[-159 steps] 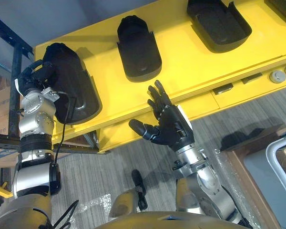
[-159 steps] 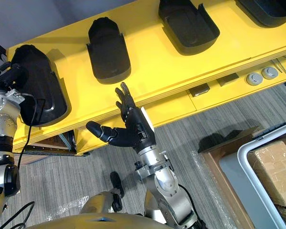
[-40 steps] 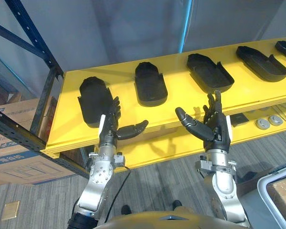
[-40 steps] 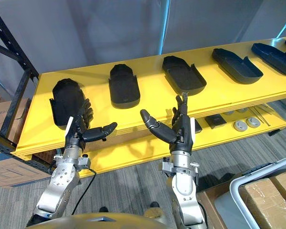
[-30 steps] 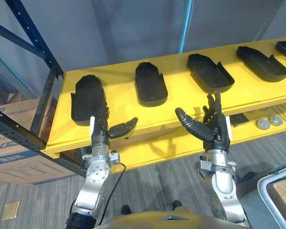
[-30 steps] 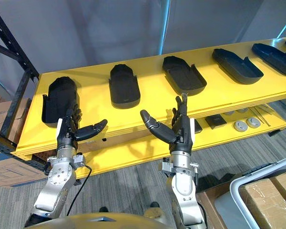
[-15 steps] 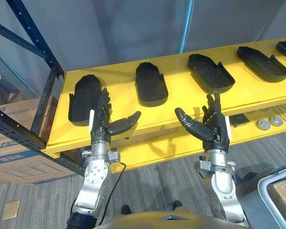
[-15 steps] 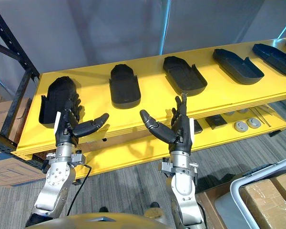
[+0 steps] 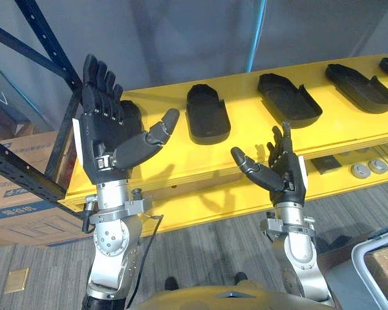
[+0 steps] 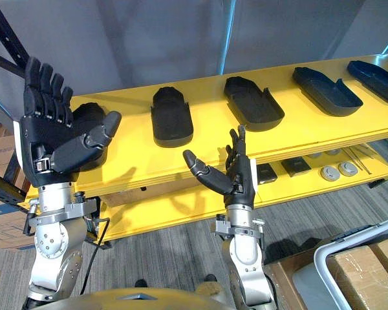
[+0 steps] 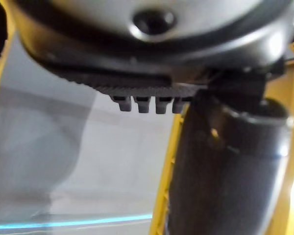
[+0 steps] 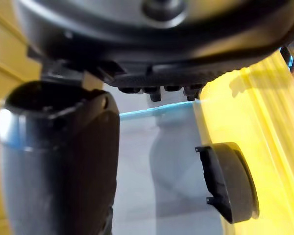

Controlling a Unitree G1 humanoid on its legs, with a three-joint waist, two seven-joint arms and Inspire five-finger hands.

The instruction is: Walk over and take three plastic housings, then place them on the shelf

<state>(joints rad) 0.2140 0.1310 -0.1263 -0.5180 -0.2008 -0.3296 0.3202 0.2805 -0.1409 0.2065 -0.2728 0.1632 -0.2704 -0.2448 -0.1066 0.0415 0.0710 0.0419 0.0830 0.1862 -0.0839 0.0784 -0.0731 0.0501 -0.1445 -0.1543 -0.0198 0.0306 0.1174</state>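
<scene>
Several black plastic housings lie in a row on the yellow shelf (image 9: 246, 139). The leftmost housing (image 10: 94, 119) is partly hidden behind my left hand (image 9: 107, 139), which is raised high with straight fingers and holds nothing. A second housing (image 9: 208, 113) and a third housing (image 9: 289, 97) lie further right. My right hand (image 9: 281, 174) is open and empty, upright in front of the shelf's front edge, below the gap between those two. The right wrist view shows one housing (image 12: 230, 181) on the yellow board past my thumb (image 12: 59, 161).
A dark blue rack upright (image 9: 39, 39) stands at the shelf's left end, with a cardboard box (image 9: 19, 206) below it. The lower yellow shelf carries round metal parts (image 9: 368, 168) and small dark pieces. A tote with a cardboard box (image 10: 362, 258) sits on the floor at right.
My left hand has risen from the shelf's front edge to high in front of the leftmost housing, fingers now straight. The right hand has moved slightly.
</scene>
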